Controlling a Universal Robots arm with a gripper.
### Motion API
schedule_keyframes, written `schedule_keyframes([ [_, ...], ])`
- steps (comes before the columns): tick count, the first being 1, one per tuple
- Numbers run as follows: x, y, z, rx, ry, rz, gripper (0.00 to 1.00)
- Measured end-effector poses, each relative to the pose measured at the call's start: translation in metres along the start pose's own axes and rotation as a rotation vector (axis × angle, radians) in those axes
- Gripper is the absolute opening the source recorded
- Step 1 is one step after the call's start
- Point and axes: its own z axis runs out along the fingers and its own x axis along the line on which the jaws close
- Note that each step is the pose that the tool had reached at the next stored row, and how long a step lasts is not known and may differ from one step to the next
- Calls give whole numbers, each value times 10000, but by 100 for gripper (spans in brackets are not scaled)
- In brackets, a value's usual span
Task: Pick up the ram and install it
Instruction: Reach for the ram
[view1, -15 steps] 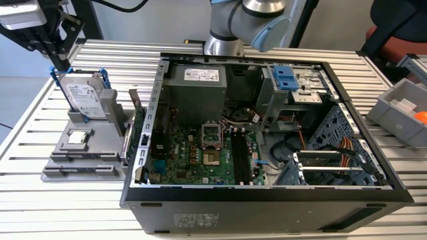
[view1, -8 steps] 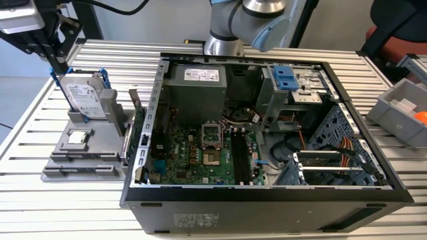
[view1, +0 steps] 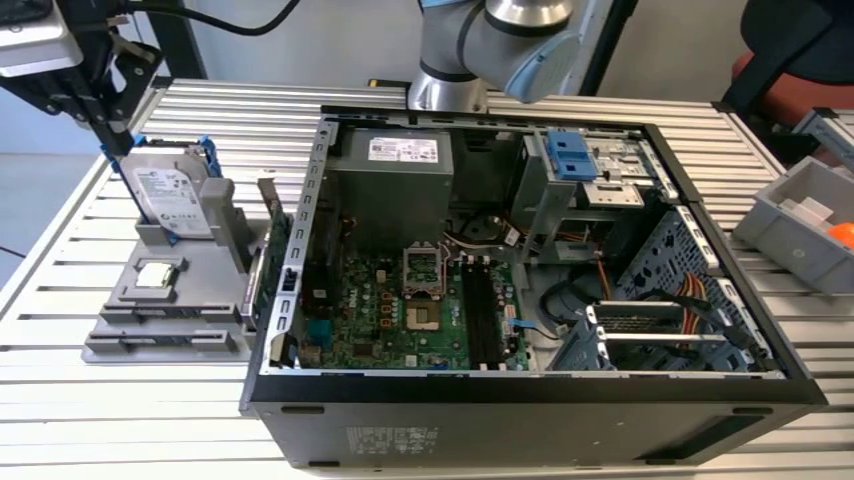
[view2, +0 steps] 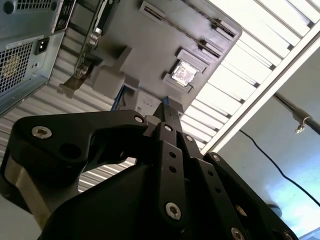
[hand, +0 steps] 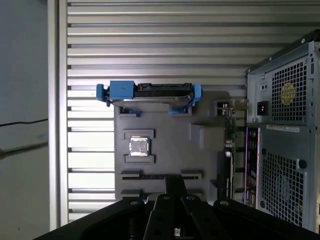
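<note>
Claw (hand: 172, 181) above holder (hand: 200, 155); slatted metal table (hand: 150, 60)

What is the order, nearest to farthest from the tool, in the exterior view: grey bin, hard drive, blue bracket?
1. hard drive, upright beside the tool, exterior view's left.
2. blue bracket, inside the open case.
3. grey bin, exterior view's right edge.

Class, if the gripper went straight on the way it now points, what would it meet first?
The gripper would probably meet the grey parts holder first, at its long narrow slots; depth is unclear.
</note>
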Motion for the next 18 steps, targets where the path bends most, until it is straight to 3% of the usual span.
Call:
schedule_keyframes([
  [12,-2,-104,-4,1,0,-1,0],
  [18,-4,-186,-7,1,0,-1,0],
])
